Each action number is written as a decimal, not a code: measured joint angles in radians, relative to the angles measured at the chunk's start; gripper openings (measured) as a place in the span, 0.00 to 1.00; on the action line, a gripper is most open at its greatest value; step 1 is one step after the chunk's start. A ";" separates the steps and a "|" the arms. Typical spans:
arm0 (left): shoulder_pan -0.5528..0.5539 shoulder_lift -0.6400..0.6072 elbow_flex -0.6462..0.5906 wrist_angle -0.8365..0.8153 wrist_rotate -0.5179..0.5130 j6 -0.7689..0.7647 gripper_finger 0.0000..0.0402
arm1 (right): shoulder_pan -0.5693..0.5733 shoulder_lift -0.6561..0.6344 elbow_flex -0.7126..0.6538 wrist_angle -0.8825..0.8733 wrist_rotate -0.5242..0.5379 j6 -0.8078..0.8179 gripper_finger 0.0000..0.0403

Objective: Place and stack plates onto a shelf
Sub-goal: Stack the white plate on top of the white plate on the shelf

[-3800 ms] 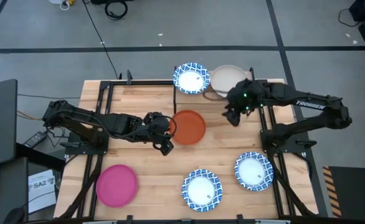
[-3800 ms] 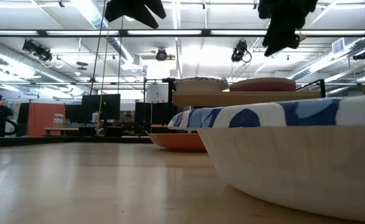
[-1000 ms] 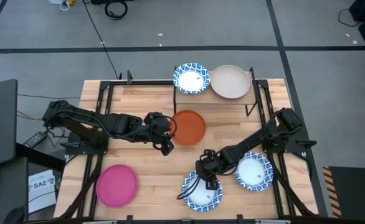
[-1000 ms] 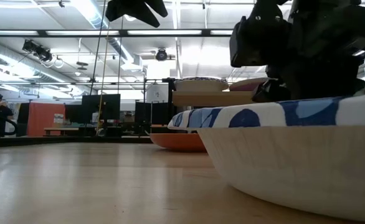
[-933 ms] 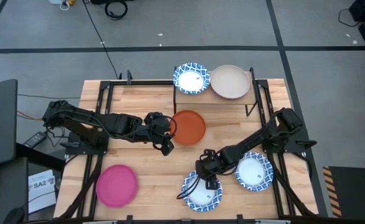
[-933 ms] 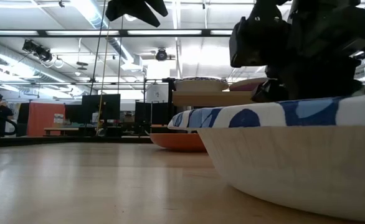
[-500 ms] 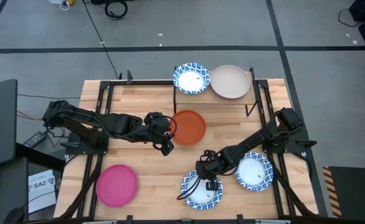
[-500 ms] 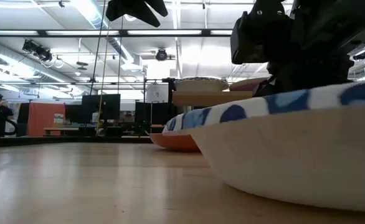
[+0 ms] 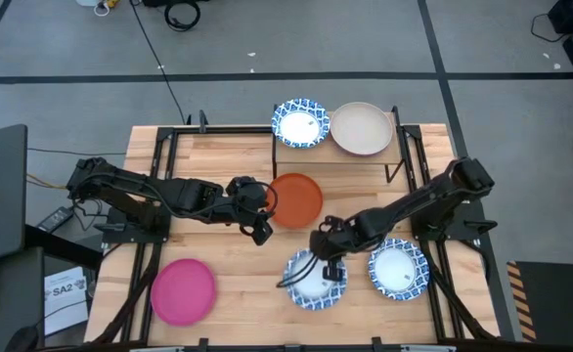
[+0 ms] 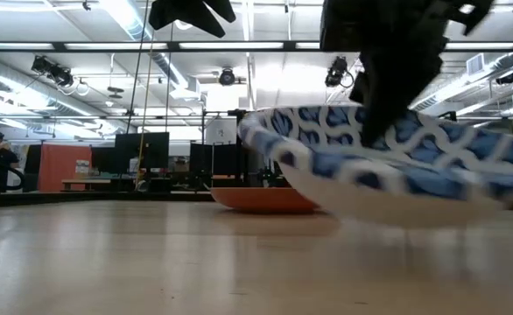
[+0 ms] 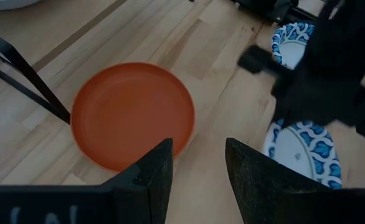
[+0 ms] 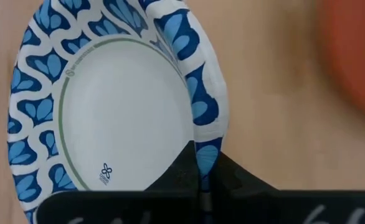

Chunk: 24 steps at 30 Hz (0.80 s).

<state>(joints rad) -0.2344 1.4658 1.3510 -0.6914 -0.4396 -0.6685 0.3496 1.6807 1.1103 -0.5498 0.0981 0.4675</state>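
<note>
The shelf [image 9: 335, 149] at the table's far edge holds a blue-rimmed plate [image 9: 299, 123] and a beige plate [image 9: 361, 128]; the pink plate [image 9: 183, 290], orange plate [image 9: 296, 198] and another blue-rimmed plate [image 9: 397, 270] wait on the tabletop [image 9: 218, 244]. The right gripper [image 9: 328, 256] pinches the rim of a third blue-rimmed plate [image 9: 313, 279], tilted off the wood at front centre. The left gripper [image 9: 260, 217] hovers beside the orange plate, fingers spread.

From straight overhead, the high camera takes in the whole table [image 9: 218, 249], while the low one sits at tabletop level, staring across into the room. The left wrist camera peers forward past its own open left gripper [image 11: 198, 168] at the orange plate [image 11: 131, 112] just ahead. The right wrist camera looks close down on the blue-rimmed plate [image 12: 123, 112] pinched in the right gripper [image 12: 201, 171], the same plate filling the low view.
</note>
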 joint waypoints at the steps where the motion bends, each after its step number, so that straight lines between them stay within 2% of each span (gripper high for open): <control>1: 0.000 0.000 0.000 0.000 0.000 0.000 0.38 | -0.009 -0.016 0.000 -0.010 0.018 0.000 0.03; 13: 0.000 0.000 0.000 0.001 0.001 0.000 0.38 | -0.151 -0.199 0.000 -0.029 0.192 0.009 0.03; 24: 0.000 0.000 0.000 0.000 0.001 0.000 0.38 | -0.238 -0.283 0.000 0.016 0.223 0.009 0.03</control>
<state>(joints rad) -0.2344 1.4658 1.3510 -0.6910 -0.4389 -0.6685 0.1115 1.3974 1.1103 -0.5341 0.3210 0.4769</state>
